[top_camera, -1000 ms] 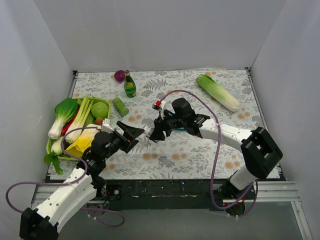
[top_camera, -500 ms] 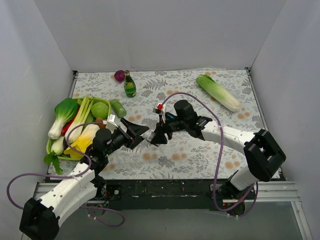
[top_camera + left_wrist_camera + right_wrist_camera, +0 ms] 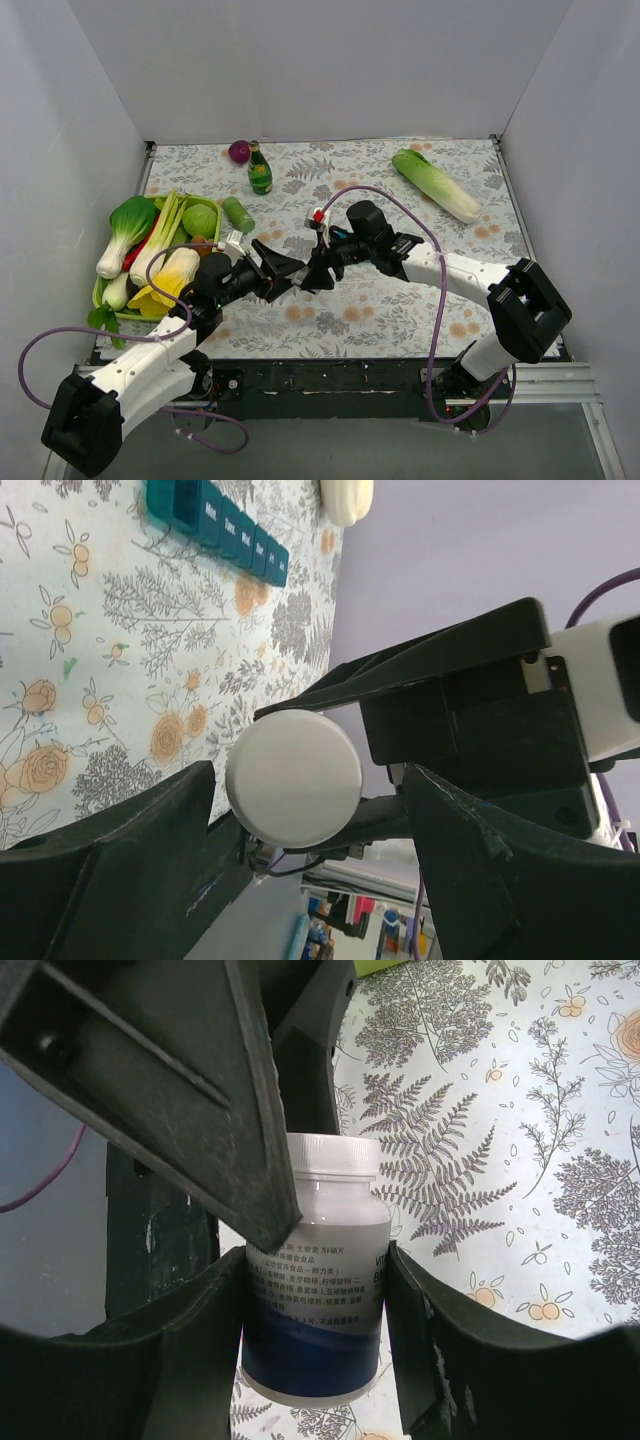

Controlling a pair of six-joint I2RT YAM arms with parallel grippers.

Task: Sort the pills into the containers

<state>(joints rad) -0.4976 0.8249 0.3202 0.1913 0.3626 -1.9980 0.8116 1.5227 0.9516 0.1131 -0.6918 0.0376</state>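
Observation:
My right gripper (image 3: 314, 271) is shut on a white pill bottle (image 3: 315, 1290) with a blue label band and a white cap (image 3: 293, 778), and holds it above the floral table. My left gripper (image 3: 283, 268) is open. Its fingers (image 3: 150, 860) stand on either side of the cap, the left one close to it and the right one apart. One left finger (image 3: 180, 1070) crosses the bottle's upper left in the right wrist view. The teal pill box (image 3: 215, 525) lies on the table beyond, in the left wrist view. No loose pills show.
A green tray (image 3: 211, 206) of vegetables sits at the left. A green bottle (image 3: 260, 170) and a purple onion (image 3: 239, 151) stand at the back. A cucumber (image 3: 240, 213) lies near the tray, a napa cabbage (image 3: 437, 184) at the back right. White walls enclose the table.
My left gripper has moved right, up to the bottle's cap. My right gripper has shifted slightly toward the front, still holding the bottle.

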